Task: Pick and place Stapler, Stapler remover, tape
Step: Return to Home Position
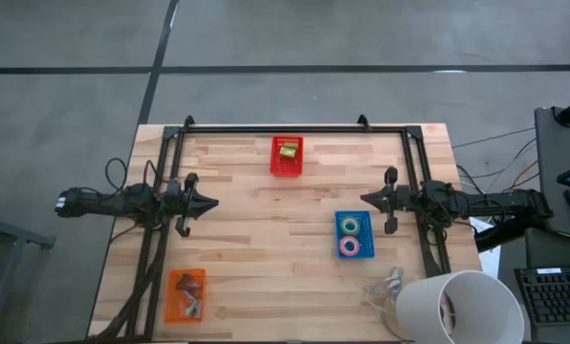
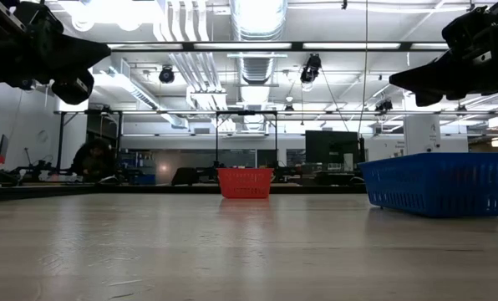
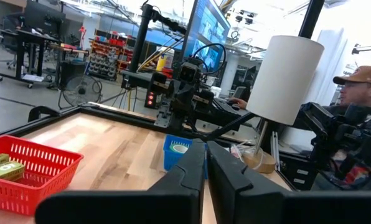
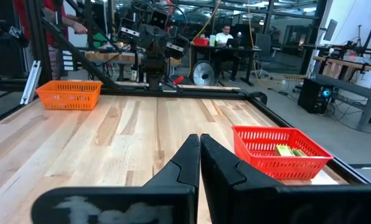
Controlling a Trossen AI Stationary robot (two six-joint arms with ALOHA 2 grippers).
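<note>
Both arms parked over the table (image 1: 252,253), L tool (image 1: 211,203) on the left side, R tool (image 1: 364,199) on the right, tips facing each other, well apart; both clenched, nothing in them. Stapler (image 1: 288,149) lies in the red bin (image 1: 285,168) at far edge, centre. Green tape (image 1: 351,225) and pink tape (image 1: 348,247) sit in the blue bin (image 1: 338,235) near R tool; staple removers (image 1: 191,304) in the orange bin (image 1: 173,311), near-left corner.

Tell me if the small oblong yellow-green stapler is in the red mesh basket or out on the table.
Inside: the high view shows the stapler lying within the red basket walls; the right wrist view agrees.
</note>
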